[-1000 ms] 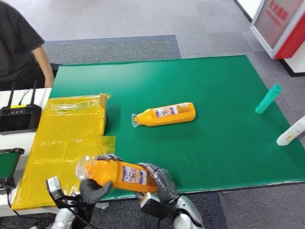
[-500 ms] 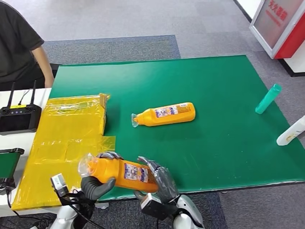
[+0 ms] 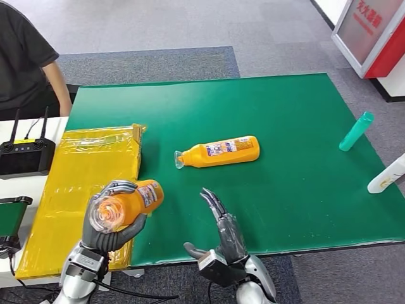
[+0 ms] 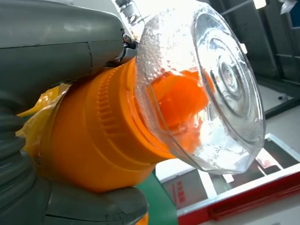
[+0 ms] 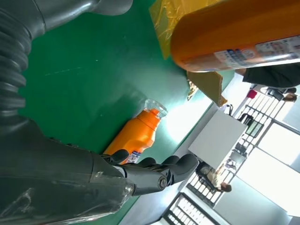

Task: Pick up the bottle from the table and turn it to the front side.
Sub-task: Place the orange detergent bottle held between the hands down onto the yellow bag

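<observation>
My left hand (image 3: 111, 225) grips the orange bottle (image 3: 129, 202) around its neck end, above the near left corner of the green table (image 3: 296, 190), over the yellow sheet (image 3: 81, 183). Its long axis runs away from me, clear cap (image 4: 212, 84) toward my head and base out over the table. My right hand (image 3: 224, 237) hangs empty with fingers spread, near the table's front edge, just beside the bottle. The label (image 3: 149, 194) wraps the far end, partly turned aside, so I judge more rotation is needed.

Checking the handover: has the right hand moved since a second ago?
Yes. The right hand has let go of the held bottle and drawn away rightward, over the green mat's near edge.
</observation>
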Available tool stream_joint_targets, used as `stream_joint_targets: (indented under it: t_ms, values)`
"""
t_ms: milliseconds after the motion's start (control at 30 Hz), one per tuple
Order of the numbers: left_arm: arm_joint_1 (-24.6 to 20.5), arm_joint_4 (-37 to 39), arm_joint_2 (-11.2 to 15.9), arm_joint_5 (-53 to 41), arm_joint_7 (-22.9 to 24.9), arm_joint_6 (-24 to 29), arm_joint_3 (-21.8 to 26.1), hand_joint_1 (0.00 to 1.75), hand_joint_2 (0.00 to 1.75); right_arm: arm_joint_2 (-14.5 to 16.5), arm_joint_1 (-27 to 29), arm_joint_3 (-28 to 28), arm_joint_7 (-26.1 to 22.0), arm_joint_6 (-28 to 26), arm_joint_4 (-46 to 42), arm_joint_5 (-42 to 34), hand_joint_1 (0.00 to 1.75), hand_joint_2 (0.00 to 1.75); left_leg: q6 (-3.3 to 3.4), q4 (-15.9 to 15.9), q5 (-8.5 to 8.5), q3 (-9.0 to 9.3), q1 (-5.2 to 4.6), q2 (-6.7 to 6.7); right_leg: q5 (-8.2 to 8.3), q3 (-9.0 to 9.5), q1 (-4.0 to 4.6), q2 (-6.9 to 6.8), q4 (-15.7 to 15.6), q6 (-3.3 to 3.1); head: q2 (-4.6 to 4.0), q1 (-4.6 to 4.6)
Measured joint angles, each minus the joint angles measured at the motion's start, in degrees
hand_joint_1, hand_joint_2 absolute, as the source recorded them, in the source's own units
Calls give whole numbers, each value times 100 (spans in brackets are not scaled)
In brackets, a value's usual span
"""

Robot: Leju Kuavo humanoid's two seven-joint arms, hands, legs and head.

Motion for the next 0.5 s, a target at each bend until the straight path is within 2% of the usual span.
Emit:
stream_joint_targets:
  t_ms: [100,167,233,367,500]
  values:
    - [11,-214,17,-487,42,596,-3,175,175,0,43,-53,28,-26,-69,3,0,175,0,0,0,0,0,0,0,-1,0,0,0,0,0,-1]
    - [-12,-368,38,-1090,294,1004,-16,175,175,-1,75,-92,70,-54,-119,8,0,175,0,0,0,1,0,0,0,-2,0,0,0,0,0,-1]
    - [-80,-460,77,-1850,893,1174,-57,175,175,-2,119,-128,122,-96,-169,18,0,175,0,0,0,1,0,0,0,-2,0,-1,0,0,0,-1]
    - [-300,-454,245,-3542,2398,1166,-217,175,175,-2,256,-240,251,-150,-301,55,0,175,-1,0,1,1,0,0,1,-3,0,0,0,-1,0,-1]
    - [-472,-361,460,-4325,3095,932,-379,175,175,-1,378,-344,361,-128,-450,103,0,175,-2,0,2,1,0,0,1,-3,0,0,0,-1,0,-1]
